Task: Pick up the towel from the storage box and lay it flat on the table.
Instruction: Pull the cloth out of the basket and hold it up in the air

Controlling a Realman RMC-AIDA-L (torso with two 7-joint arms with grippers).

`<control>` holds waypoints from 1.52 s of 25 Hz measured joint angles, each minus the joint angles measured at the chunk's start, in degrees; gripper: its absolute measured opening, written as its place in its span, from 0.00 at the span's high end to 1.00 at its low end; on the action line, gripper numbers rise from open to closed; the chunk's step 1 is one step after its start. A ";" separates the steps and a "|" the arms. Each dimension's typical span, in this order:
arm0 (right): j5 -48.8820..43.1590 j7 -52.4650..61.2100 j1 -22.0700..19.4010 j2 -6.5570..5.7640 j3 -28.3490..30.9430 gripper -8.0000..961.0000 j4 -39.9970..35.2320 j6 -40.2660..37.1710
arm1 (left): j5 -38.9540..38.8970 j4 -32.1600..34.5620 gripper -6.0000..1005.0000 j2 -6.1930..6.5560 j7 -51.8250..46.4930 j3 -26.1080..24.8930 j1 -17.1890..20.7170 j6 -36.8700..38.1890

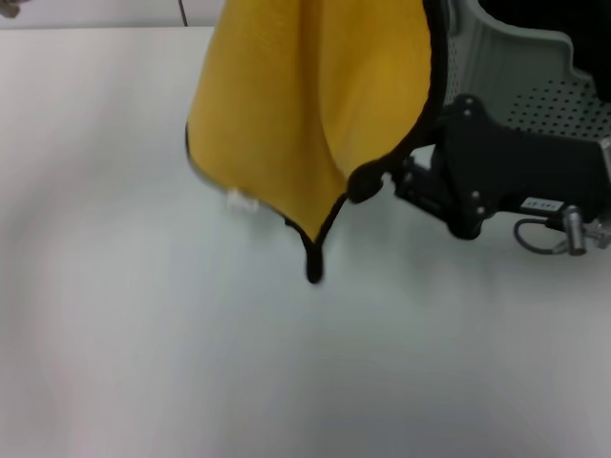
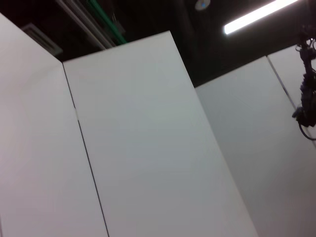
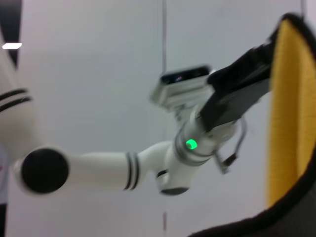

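Hanging close before the head camera, the towel (image 1: 310,105) is up in the air above the bench (image 1: 143,334), its lowest black-edged corner dangling just clear of the surface and its small white label showing at the near edge. You can't see whether the right tool is holding its black edging. In the right wrist view the left tool (image 3: 237,89) is raised beside the cloth, reaching its edge; whether it is clamped on it you cannot tell. The right tool (image 1: 382,186) sits low, just beside the hanging corner, with the storage box (image 1: 535,86) right behind it; its state is unclear too. Expect the towel to be light, limp and prone to folding on itself. I'd take two adjacent corners along the edging, so it spreads flat.
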 joint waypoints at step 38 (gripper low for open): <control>1.67 14.11 -2.00 -2.60 11.18 0.29 5.20 -16.17 | -3.97 2.35 0.97 0.83 1.43 -0.56 4.45 4.65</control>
